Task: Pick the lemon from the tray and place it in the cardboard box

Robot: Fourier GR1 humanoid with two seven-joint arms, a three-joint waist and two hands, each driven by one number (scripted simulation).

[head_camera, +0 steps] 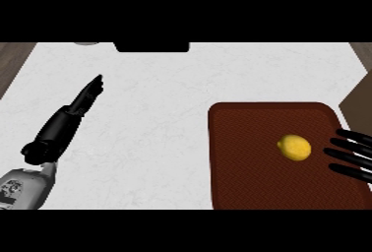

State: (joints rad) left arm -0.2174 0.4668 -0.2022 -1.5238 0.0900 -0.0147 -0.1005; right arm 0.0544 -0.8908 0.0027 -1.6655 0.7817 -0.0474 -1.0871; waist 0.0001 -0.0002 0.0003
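A yellow lemon (294, 147) lies on the dark brown tray (247, 167) at the right side of the white counter. My right hand (352, 156) comes in from the right edge with straight, spread fingers just right of the lemon, a small gap between them. My left hand (64, 122) rests over the counter at the left, fingers straight and pointing toward the far edge, holding nothing. I see part of the cardboard box at the right edge.
A dark object (152, 47) sits at the counter's far edge, cut off by the view's top. A small grey item (86, 43) shows left of it. Dark wooden floor borders the counter on both sides.
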